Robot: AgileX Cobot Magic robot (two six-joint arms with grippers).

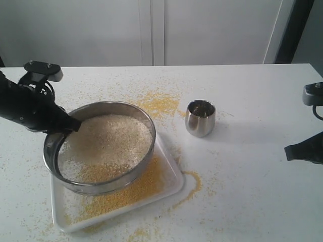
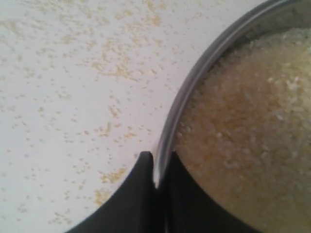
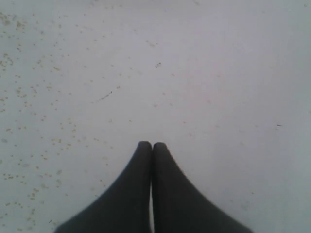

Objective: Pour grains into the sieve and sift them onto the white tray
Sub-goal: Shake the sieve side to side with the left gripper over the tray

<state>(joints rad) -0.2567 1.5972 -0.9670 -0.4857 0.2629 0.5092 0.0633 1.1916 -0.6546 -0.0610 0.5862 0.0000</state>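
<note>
The round steel sieve [image 1: 133,174] hangs tilted above the white tray [image 1: 174,182], its mesh covered with pale coarse grains [image 1: 108,138]. Fine golden grains [image 1: 136,189] lie on the tray under it. My left gripper [image 1: 74,124] is shut on the sieve's left rim; in the left wrist view the steel rim [image 2: 184,92] runs between the two black fingers [image 2: 141,179], with grains [image 2: 243,136] inside. My right gripper [image 3: 152,144] is shut with nothing in it, low over bare table at the right edge of the exterior view [image 1: 288,151].
A small shiny steel cup [image 1: 200,118] stands upright right of the sieve. Yellow grains are spilled on the table behind the sieve [image 1: 159,103] and by the tray's right corner [image 1: 194,184]. Scattered grains dot the table under the left gripper [image 2: 73,97].
</note>
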